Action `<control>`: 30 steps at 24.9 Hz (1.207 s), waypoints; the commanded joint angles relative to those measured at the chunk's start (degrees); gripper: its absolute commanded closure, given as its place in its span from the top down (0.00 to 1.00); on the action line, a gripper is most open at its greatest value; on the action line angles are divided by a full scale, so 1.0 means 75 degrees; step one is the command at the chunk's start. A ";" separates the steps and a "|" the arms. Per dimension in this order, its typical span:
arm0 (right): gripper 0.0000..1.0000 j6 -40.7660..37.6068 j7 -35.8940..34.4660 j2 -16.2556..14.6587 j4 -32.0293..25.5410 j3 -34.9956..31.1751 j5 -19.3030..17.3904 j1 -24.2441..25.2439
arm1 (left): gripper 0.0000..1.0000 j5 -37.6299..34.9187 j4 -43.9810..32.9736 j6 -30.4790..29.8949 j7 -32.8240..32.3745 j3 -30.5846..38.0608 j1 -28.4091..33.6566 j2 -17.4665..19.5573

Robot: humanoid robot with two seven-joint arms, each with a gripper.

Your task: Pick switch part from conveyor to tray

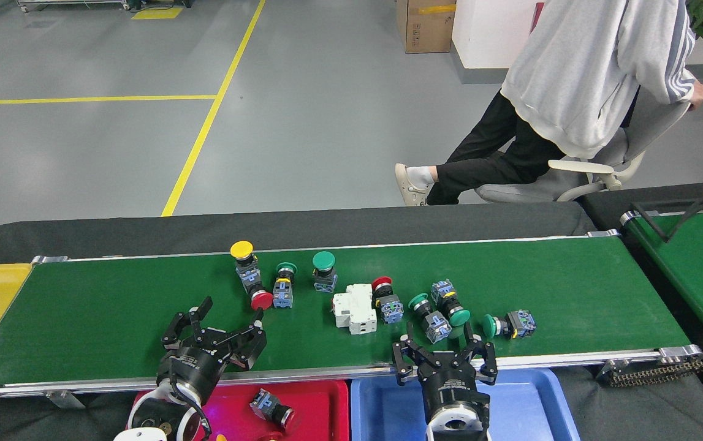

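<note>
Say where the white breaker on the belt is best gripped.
Probably across the two long sides of the white breaker, coming straight down. It lies flat as a blocky rectangle. A red-capped switch crowds its right side, so the open right pincer needs care there.

Seated person [584, 79] on chair [596, 168], cardboard box [423, 24]

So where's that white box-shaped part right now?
In the head view, the white part lies mid-belt on the conveyor, touching a red-capped switch on its right.
</note>
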 commanded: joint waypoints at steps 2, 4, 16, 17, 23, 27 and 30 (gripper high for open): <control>0.99 -0.0134 0.0024 0.0060 0.0113 -0.0021 -0.0049 -0.0277 | 1.00 -0.0016 0.0195 0.0054 -0.0064 -0.0010 -0.0325 -0.0014; 0.99 -0.0216 0.0024 0.0025 0.0195 -0.0021 -0.0260 -0.0382 | 1.00 -0.0016 0.0512 0.0101 -0.0064 0.0001 -0.0477 -0.0014; 0.99 -0.0403 0.0012 0.0037 0.1133 -0.0068 -0.0647 -0.1273 | 1.00 -0.0016 0.1191 0.0488 -0.0064 0.0001 -0.0958 0.0045; 0.99 -0.0415 0.0012 0.0107 0.1320 -0.0033 -0.0647 -0.1367 | 1.00 -0.0016 0.1367 0.0593 -0.0053 0.0001 -0.1110 0.0045; 0.53 -0.0837 0.0024 0.0541 0.2270 0.0014 -0.0612 -0.1859 | 1.00 -0.0016 0.2340 0.1039 0.0006 0.0001 -0.1895 0.0104; 0.14 -0.1224 0.0024 0.0541 0.2281 0.0014 -0.0624 -0.1859 | 0.97 -0.0028 0.2680 0.1332 0.0029 -0.0010 -0.2024 0.0104; 0.08 -0.1482 -0.0034 0.0529 0.2117 0.0014 -0.0624 -0.1847 | 0.68 -0.0028 0.3125 0.1613 0.0229 -0.0010 -0.2177 0.0104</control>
